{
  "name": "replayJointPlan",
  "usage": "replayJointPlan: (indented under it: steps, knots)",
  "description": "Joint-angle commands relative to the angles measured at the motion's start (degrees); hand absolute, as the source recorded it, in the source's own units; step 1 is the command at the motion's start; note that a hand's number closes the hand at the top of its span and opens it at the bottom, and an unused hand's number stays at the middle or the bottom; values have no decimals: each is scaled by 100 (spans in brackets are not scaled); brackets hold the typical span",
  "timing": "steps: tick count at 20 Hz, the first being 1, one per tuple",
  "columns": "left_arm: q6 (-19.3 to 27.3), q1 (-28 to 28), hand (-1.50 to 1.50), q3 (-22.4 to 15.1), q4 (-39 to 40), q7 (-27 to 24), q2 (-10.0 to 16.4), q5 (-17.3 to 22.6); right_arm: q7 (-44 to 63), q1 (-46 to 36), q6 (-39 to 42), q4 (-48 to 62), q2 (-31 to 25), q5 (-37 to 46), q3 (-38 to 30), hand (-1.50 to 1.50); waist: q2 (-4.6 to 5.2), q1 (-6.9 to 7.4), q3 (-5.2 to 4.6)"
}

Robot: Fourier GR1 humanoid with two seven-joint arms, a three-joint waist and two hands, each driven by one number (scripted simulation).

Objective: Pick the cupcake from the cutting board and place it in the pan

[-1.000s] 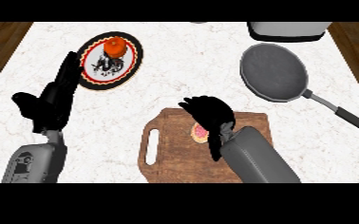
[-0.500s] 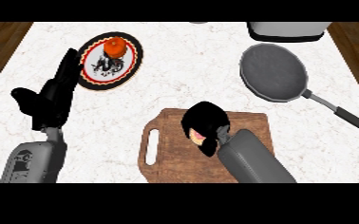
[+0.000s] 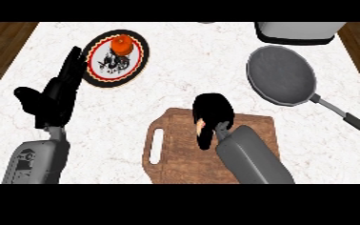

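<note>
Since a second ago the right hand [image 3: 213, 108] has curled tighter round the cupcake [image 3: 202, 123], now just a pink sliver near the cutting board's [image 3: 175, 162] far edge. I'd judge it light, soft and easily squashed, best held by its sides. The pan [image 3: 281, 74] lies bare, while the plate [image 3: 141, 59] holds something orange. The left hand [image 3: 60, 93] rests open.

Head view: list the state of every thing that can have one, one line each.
right hand: curled round the cupcake, over the cutting board
cupcake: mostly hidden in that hand, not yet in the pan
pan: empty, upright
cutting board: flat, under the right hand
left hand: open, resting at the view's left
plate: holds an orange item
</note>
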Motion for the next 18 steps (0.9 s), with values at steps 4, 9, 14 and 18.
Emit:
replayJointPlan:
  steps: [4, 9, 14, 18]
  knots:
    - [50, -125, 0, -142, 199, -16, -127, -109, 2530, -840, -1921, -205, 37, -12, 585, 150, -11, 135, -7]
    - [157, -401, 0, -50, 147, 182, -65, -119, 3358, -1596, -3106, -248, 38, 664, 1103, 150, -4, 49, -1]
    - [5, -144, 0, 95, 271, -100, 16, 10, 4313, -2166, -3194, -630, 36, 1012, 1116, 150, -40, -95, -7]
    - [6, -251, 0, 105, 178, 114, 72, 13, 4075, -2281, -3720, -143, 36, 1254, 619, 150, -5, -110, -3]
